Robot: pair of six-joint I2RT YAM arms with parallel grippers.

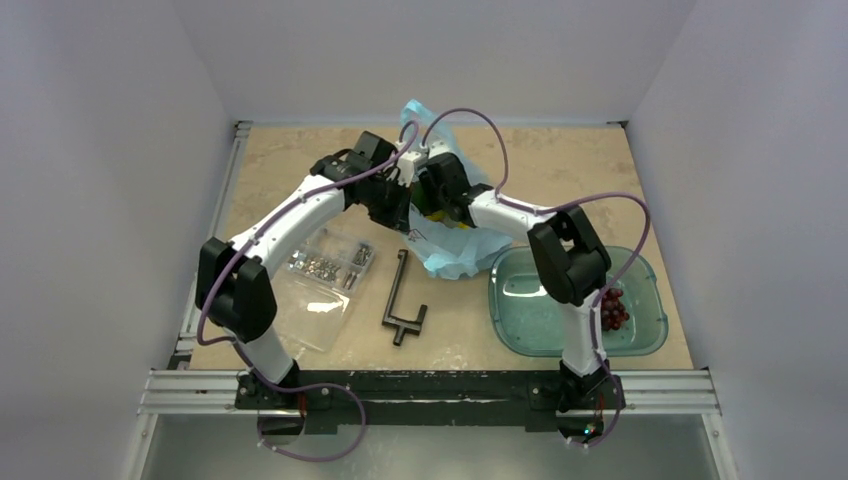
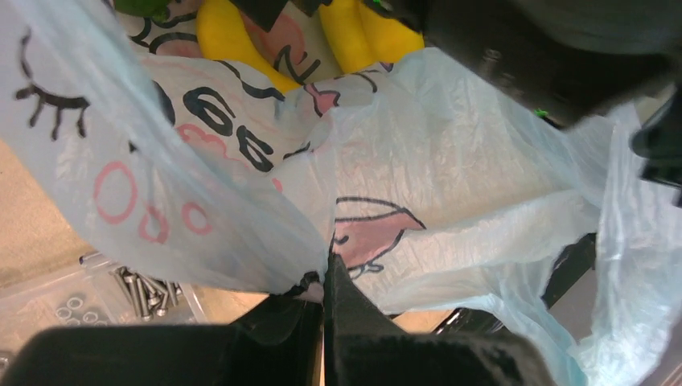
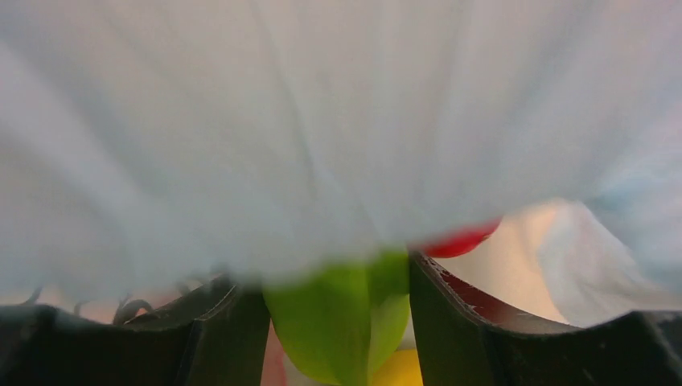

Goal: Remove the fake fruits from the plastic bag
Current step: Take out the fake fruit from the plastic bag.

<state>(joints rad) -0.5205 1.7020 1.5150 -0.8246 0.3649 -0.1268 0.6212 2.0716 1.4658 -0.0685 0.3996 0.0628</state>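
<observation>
Left gripper (image 2: 326, 277) pinches plastic bag (image 2: 450, 185) film, holding mouth up. Right gripper (image 3: 331, 289) inside bag, fingers (image 3: 450, 322) straddling green piece (image 3: 322, 338). Squeezing? We cannot tell. We'd say: firm grip, film taut, draw straight out, no snagging.

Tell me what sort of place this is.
Likely a robot lab test cell: bare white walls box in the table, two arms bolted to an aluminium rail, staged props like a screw box.
</observation>
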